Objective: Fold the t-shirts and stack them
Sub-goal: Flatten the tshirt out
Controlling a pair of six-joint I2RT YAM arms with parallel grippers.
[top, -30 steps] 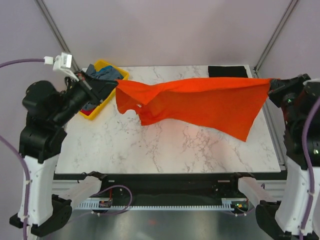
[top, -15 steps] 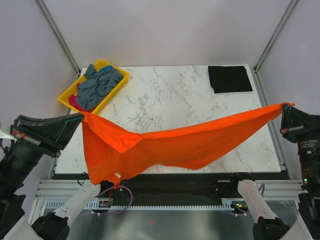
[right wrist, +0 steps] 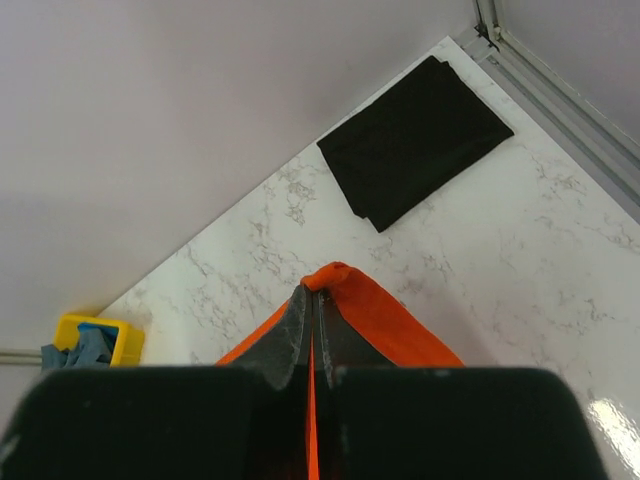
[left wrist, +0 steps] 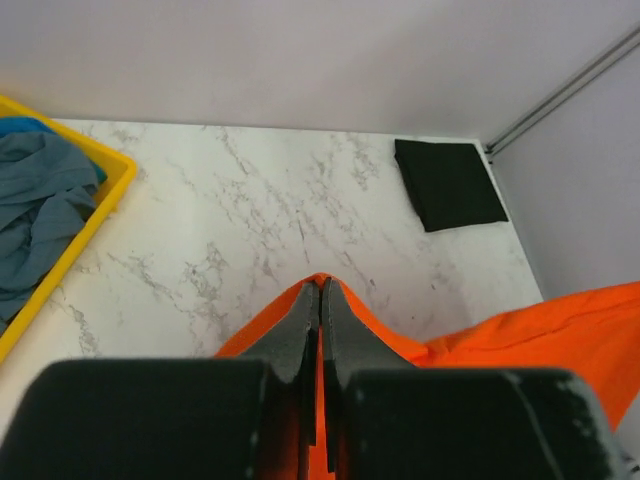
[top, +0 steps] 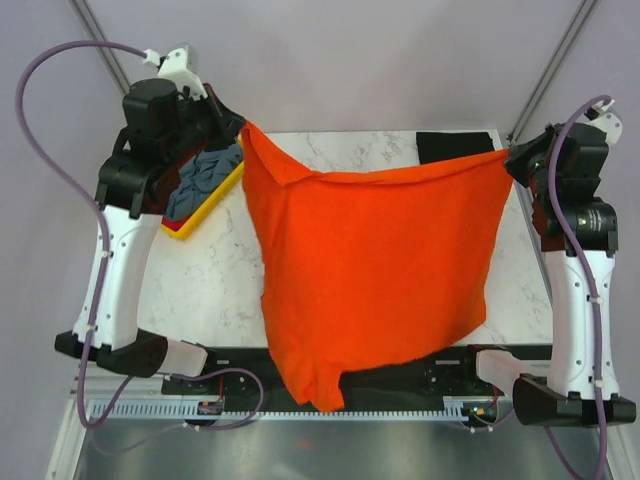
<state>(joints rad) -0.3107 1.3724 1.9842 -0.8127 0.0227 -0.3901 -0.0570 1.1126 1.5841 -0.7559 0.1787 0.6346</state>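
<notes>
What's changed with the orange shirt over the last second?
Both arms swung the bright orange cloth t-shirt toward the table's near edge, then lowered it at the far side; it now hangs spread, its lower end past the near edge. The left claw and right claw kept their grip on its corners. The folded black t-shirt and yellow plastic tray stayed put.

- A yellow plastic tray sits angled at the tabletop's far left corner.
- The tabletop is white marble with grey veins.
- Slanted metal posts rise behind its far corners.
</notes>
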